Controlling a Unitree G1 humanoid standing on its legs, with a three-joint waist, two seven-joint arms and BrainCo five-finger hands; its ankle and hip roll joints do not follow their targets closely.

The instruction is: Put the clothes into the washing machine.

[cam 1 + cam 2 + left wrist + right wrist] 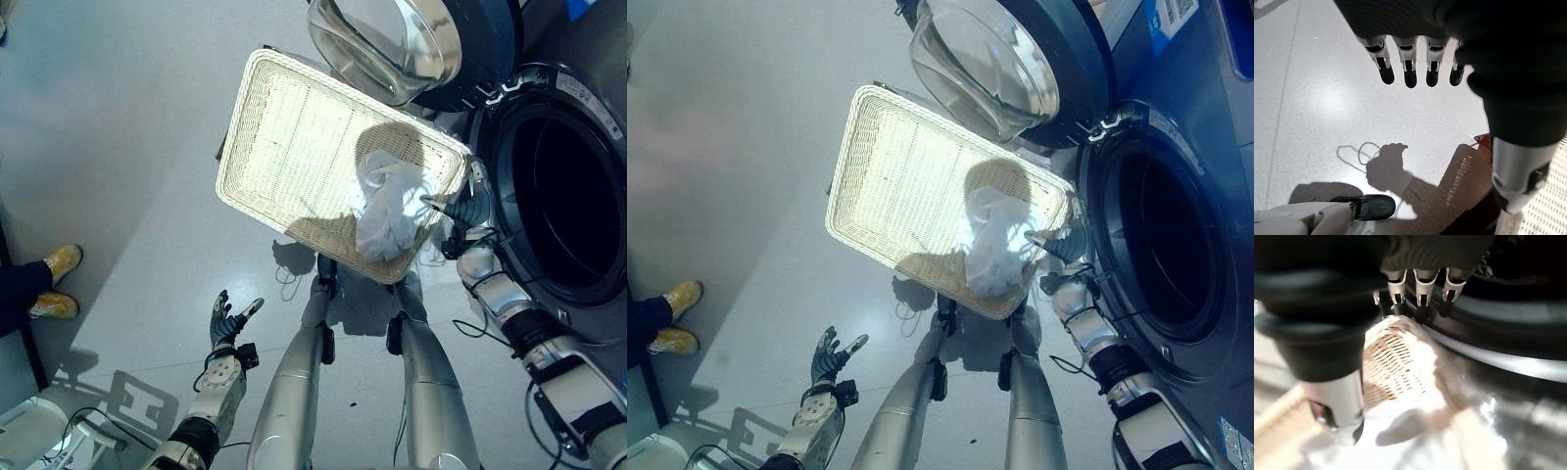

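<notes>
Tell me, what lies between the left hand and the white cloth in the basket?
In the left eye view: bare grey floor, then the wicker basket's near rim, between the left hand and the white cloth.

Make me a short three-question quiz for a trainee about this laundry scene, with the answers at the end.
1. True or false: the washing machine door is shut.
2. Multiple choice: the white garment lies A) on the floor, B) in the wicker basket, at the end nearest the drum, C) inside the drum.
3. Fill in: the right robot hand is at the basket's rim beside the garment, while the left robot hand hangs over the ____ with straight fingers.

Key: 1 false, it is swung open. 2 B. 3 floor.
</notes>
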